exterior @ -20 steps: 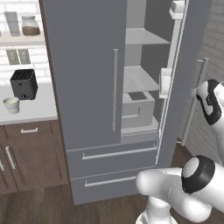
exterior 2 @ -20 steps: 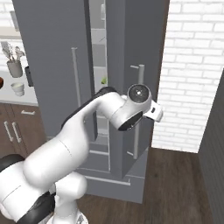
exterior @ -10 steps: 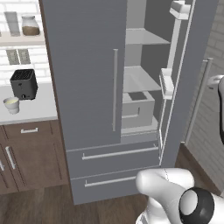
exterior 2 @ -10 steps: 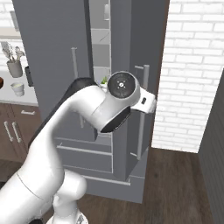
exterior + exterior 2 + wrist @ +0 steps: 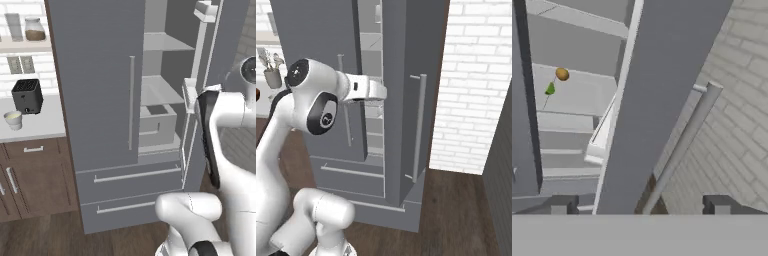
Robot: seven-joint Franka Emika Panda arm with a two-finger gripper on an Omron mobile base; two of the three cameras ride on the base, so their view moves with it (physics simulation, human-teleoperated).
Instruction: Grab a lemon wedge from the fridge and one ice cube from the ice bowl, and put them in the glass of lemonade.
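grey fridge (image 5: 95, 100), right door open; lemonade cup (image 5: 13, 120) on counter by it.

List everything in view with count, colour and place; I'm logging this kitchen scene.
fridge: 1, grey, centre, right door open, left door shut.
handles: long grey bars, one per door.
drawers: 2, grey, below the doors.
bin: 1, grey, on a lower shelf inside.
orange item: 1, small, on a shelf inside.
green item: 1, small, beside the orange one.
toaster: 1, black, on the counter.
cup: 1, pale, in front of the toaster.
jar: 1, clear, brown contents, wall shelf.
utensil holder: 1, grey, counter.
gripper: 1, dark tips, open, empty, at the open door's edge.
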